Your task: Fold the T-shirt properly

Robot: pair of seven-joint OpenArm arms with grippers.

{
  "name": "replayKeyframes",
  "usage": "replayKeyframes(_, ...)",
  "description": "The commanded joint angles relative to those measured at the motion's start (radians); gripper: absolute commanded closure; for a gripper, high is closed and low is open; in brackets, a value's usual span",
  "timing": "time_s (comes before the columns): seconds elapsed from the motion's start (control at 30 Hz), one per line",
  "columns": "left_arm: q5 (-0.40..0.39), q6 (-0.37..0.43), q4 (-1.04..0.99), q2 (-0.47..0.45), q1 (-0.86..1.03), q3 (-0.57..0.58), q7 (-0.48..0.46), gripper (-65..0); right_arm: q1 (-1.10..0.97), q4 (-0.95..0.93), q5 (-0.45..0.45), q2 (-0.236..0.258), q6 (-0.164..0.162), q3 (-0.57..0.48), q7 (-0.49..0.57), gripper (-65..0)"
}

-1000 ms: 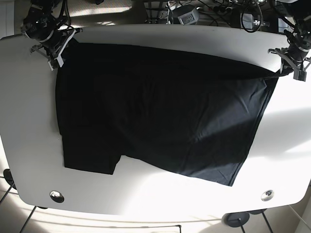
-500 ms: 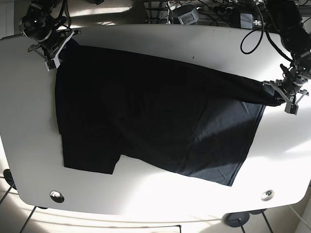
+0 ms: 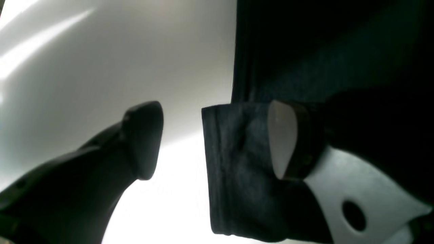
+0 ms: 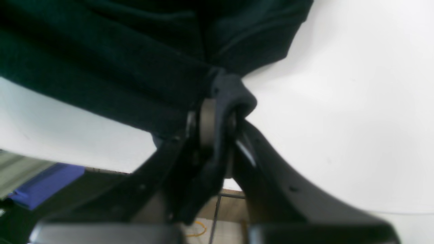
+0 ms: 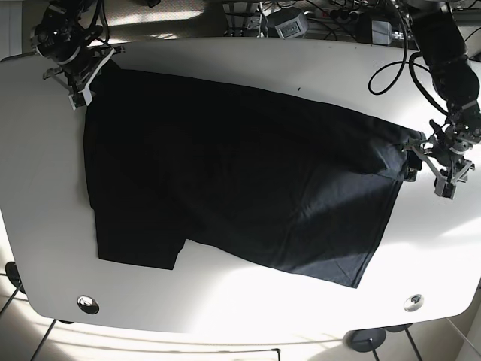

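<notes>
A black T-shirt (image 5: 240, 173) lies spread on the white table (image 5: 45, 226), with one folded band running along its far edge. My left gripper (image 5: 438, 162) is at the shirt's right corner. In the left wrist view the gripper (image 3: 213, 139) is open; a shirt hem (image 3: 234, 169) hangs against the light-padded finger (image 3: 281, 142), and the dark finger (image 3: 144, 139) stands clear of it. My right gripper (image 5: 75, 69) is at the far left corner. In the right wrist view this gripper (image 4: 217, 135) is shut on a bunched fold of the shirt (image 4: 135, 67).
Cables and boxes (image 5: 301, 19) crowd the space behind the table's far edge. Two round metal grommets (image 5: 88, 304) (image 5: 413, 302) sit near the front corners. The table's right edge is close to my left gripper.
My left gripper carried the shirt's right corner from the far right edge toward the front and inward, dragging the folded band with it, and now stands open. The right gripper stayed put.
</notes>
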Motion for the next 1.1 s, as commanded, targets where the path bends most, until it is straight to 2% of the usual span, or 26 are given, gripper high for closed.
replayKeyframes(0.03,-0.072,0.003,0.045,-0.067,0.049,-0.018,-0.028,-44.0,0.001,0.025,0.012,-0.005,-0.001,0.006,0.047,-2.2)
replayKeyframes(0.1,-0.141,0.003,0.062,-0.072,0.115,-0.062,-0.028,-44.0,0.003,0.025,0.012,-0.022,-0.001,0.006,0.053,-2.2)
replayKeyframes(0.2,-0.165,0.003,0.051,-0.067,0.195,-0.141,-0.028,-44.0,0.015,0.025,0.012,-0.036,-0.001,0.005,0.056,-2.2)
replayKeyframes(0.4,-0.167,0.003,-0.035,-0.017,0.209,-0.127,-0.028,-44.0,0.023,0.025,0.012,-0.037,-0.001,0.005,0.056,-2.4)
replayKeyframes(0.53,-0.165,0.003,-0.095,-0.015,0.163,-0.046,-0.029,-43.9,0.023,0.025,0.012,-0.036,-0.001,0.008,0.056,-2.4)
replayKeyframes(0.6,-0.161,0.003,-0.108,-0.014,0.157,-0.039,-0.029,-43.8,0.023,0.027,0.015,-0.043,-0.001,0.057,0.056,-3.3)
replayKeyframes(0.63,-0.161,0.003,-0.108,-0.014,0.157,-0.039,-0.029,-41.5,0.024,0.027,0.035,-0.045,-0.001,0.078,0.056,-6.7)
replayKeyframes(0.67,-0.161,0.003,-0.108,-0.014,0.157,-0.039,-0.031,-37.1,0.024,0.027,0.067,-0.048,-0.001,0.104,0.056,-12.7)
replayKeyframes(0.73,-0.161,0.003,-0.110,-0.015,0.157,-0.039,-0.031,-25.0,0.021,0.027,0.155,-0.048,-0.001,0.187,0.055,-25.8)
replayKeyframes(0.77,-0.159,0.003,-0.110,-0.017,0.157,-0.039,-0.031,-15.8,0.023,0.024,0.207,-0.048,-0.001,0.249,0.052,-33.9)
replayKeyframes(0.83,-0.159,0.003,-0.110,-0.020,0.155,-0.039,-0.031,-7.2,0.023,0.024,0.257,-0.046,-0.001,0.292,0.050,-43.9)
replayKeyframes(0.87,-0.159,0.003,-0.110,-0.020,0.155,-0.038,-0.031,-4.7,0.018,0.027,0.279,-0.045,-0.001,0.310,0.050,-48.7)
replayKeyframes(0.97,-0.159,0.003,-0.108,-0.021,0.155,-0.039,-0.031,-4.2,0.015,0.028,0.339,-0.048,-0.001,0.408,-0.005,-59.6)
replayKeyframes(1.03,-0.159,0.003,-0.107,-0.032,0.155,-0.039,-0.031,-3.9,0.016,0.028,0.405,-0.048,-0.001,0.479,-0.074,-59.8)
replayKeyframes(1.1,-0.159,0.003,-0.108,-0.037,0.155,-0.039,-0.031,-3.9,0.012,0.028,0.472,-0.048,-0.001,0.503,-0.121,-59.8)
